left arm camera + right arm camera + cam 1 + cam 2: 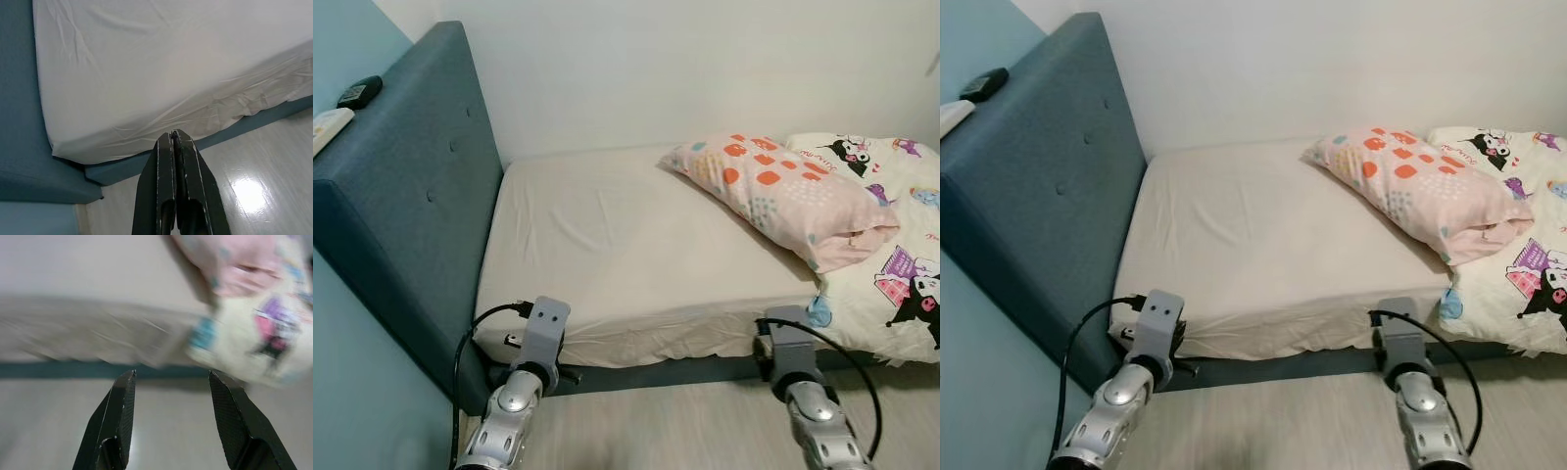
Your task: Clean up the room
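Note:
A pink pillow with orange patches lies across the right part of the bed's white sheet, its end resting on a cartoon-print blanket. Both arms are held low in front of the bed's near edge. My left gripper is shut with nothing in it, pointing at the sheet's corner by the headboard. My right gripper is open and empty, pointing at the blanket's hanging edge and the floor below it; that view is blurred.
A blue padded headboard stands at the left, with a black remote and a white remote on its top ledge. A white wall runs behind the bed. Pale wood floor lies in front.

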You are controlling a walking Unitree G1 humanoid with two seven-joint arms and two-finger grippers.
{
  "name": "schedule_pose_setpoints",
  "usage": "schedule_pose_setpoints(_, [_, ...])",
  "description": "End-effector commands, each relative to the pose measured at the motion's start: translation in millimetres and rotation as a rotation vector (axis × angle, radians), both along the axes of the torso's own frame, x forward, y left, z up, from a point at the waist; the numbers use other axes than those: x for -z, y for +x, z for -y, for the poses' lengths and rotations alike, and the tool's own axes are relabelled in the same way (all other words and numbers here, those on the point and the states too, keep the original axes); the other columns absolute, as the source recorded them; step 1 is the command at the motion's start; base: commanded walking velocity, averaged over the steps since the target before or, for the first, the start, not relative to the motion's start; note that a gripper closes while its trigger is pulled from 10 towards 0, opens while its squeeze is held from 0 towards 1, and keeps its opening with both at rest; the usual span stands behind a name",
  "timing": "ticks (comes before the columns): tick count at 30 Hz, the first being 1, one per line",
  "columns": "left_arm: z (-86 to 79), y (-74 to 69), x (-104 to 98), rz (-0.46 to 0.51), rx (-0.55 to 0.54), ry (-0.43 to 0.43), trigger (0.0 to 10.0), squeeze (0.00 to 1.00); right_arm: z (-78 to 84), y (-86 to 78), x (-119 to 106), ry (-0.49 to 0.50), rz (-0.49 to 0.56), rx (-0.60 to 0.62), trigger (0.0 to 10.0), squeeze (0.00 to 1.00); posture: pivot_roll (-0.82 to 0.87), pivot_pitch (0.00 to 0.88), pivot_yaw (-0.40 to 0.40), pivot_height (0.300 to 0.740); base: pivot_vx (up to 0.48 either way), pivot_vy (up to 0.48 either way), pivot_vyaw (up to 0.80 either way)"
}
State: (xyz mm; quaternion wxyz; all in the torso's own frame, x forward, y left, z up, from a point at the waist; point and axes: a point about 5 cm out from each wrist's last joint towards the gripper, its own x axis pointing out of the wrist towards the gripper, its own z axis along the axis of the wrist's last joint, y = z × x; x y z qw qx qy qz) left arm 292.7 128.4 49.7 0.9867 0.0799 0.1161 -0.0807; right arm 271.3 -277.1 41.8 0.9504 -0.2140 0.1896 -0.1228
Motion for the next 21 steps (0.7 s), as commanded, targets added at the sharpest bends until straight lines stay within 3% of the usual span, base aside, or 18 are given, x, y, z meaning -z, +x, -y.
schedule_pose_setpoints(1, [-0.7, -3.3, 6.7, -0.031, 0.005, 0.014, 10.0, 0.00, -3.0, -4.3, 7.2, -0.007, -0.026, -0.002, 10.0, 0.00, 0.02, 0.092, 0.004, 0.740, 0.000, 0.000, 0.00])
schedule_pose_setpoints(3, [-1.0, -3.5, 6.8, -0.031, 0.001, 0.011, 10.0, 0.00, 5.2, -11.5, 9.6, -0.124, -0.064, -0.040, 10.0, 0.00, 0.02, 0.095, 0.004, 0.740, 0.000, 0.000, 0.00])
schedule_pose_setpoints(4, [-1.0, -3.5, 6.8, -0.031, 0.001, 0.011, 10.0, 0.00, 5.2, -11.5, 9.6, -0.124, -0.064, -0.040, 10.0, 0.00, 0.02, 0.095, 0.004, 0.740, 0.000, 0.000, 0.00])
schedule_pose_setpoints(6, [0.3, -5.0, 7.7, -0.033, 0.003, 0.006, 10.0, 0.00, 9.7, -19.4, 14.9, -0.337, -0.095, -0.048, 10.0, 0.00, 0.01, 0.096, 0.004, 0.740, 0.000, 0.000, 0.00])
schedule_pose_setpoints(10, [1.2, -5.4, 7.5, -0.033, 0.006, -0.002, 10.0, 0.00, 8.0, -23.2, 16.4, -0.456, -0.084, -0.029, 10.0, 0.00, 0.02, 0.096, 0.007, 0.740, 0.000, 0.000, 0.00])
schedule_pose_setpoints(15, [0.3, -5.8, 7.5, -0.035, 0.017, 0.001, 10.0, 0.00, 6.3, -24.0, 14.6, -0.505, -0.072, -0.040, 10.0, 0.00, 0.02, 0.098, 0.016, 0.740, 0.000, 0.000, 0.00])
schedule_pose_setpoints(21, [0.0, -5.1, 6.4, -0.033, 0.017, -0.001, 10.0, 0.00, 7.3, -24.4, 17.7, -0.457, -0.079, -0.051, 10.0, 0.00, 0.03, 0.096, 0.010, 0.740, 0.000, 0.000, 0.00])
